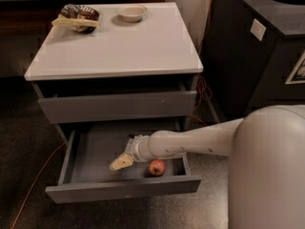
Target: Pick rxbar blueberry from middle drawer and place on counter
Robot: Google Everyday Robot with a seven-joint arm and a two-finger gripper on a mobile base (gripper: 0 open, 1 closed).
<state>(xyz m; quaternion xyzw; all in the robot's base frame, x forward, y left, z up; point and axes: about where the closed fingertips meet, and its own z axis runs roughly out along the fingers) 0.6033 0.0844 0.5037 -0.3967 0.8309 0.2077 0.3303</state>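
Gripper (122, 161) low inside the open middle drawer (119, 189), near the middle of its front edge; whether it is spread or pinching cannot be told. The rxbar blueberry cannot be made out and presumably lies on the drawer floor, hidden beneath the gripper or arm. Judged a light, flat, fairly stiff bar in a slick wrapper, it is best taken across its narrow width at mid-length, since the sealed ends may slip. An apple (156, 167) sits just right of the gripper by the front edge. The counter surface (124, 46) above carries a bowl (131, 12) and a snack bag (76, 19) along its far edge, toward the far-left corner.
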